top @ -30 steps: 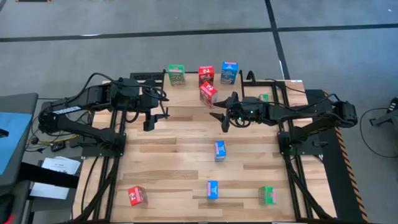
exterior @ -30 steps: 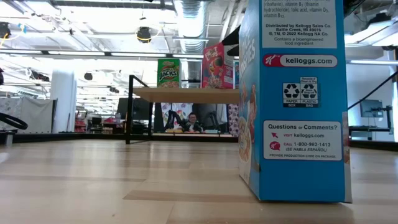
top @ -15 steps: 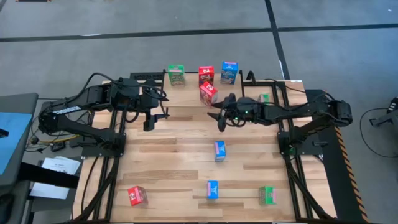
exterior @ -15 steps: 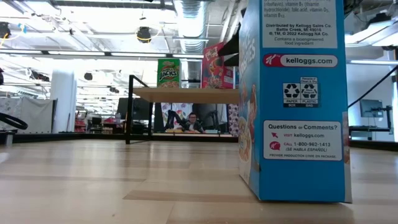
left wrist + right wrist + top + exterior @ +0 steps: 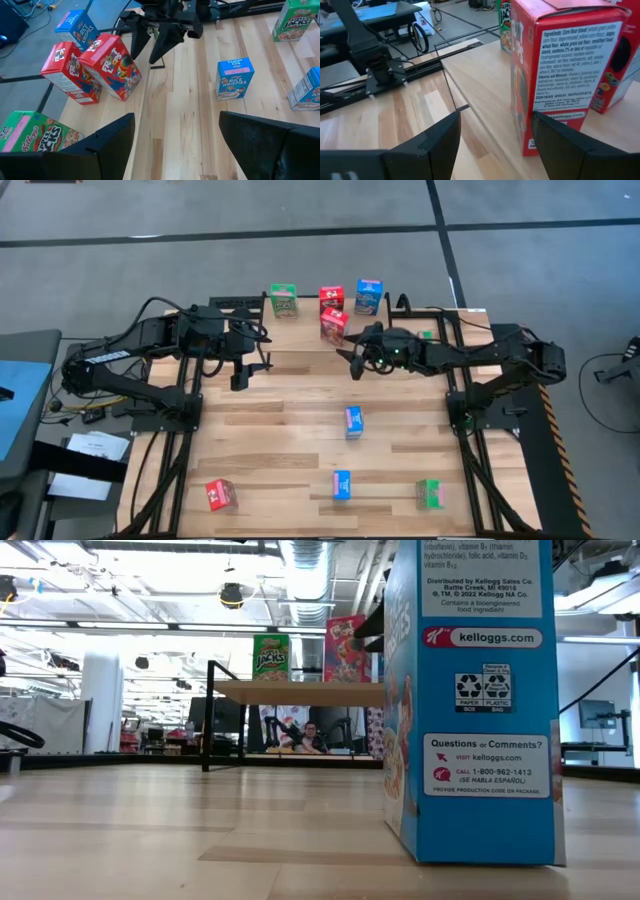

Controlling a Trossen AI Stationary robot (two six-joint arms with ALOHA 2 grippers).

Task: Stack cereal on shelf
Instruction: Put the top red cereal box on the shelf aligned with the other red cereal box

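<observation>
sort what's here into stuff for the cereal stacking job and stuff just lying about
Job: shelf; tilted red box; centre blue box; front green box; front red box; right gripper, open by the tilted red box; left gripper, open, waiting.
Lying about: papers; blue-topped cart; person beyond the table.

shelf [image 5: 300,332]: light wood | cereal [image 5: 333,324]: red, blue, green

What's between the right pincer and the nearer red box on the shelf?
Nothing visible. The right pincer is open and faces the red box directly. The box stands on the shelf just past the fingertips, not gripped.
</observation>
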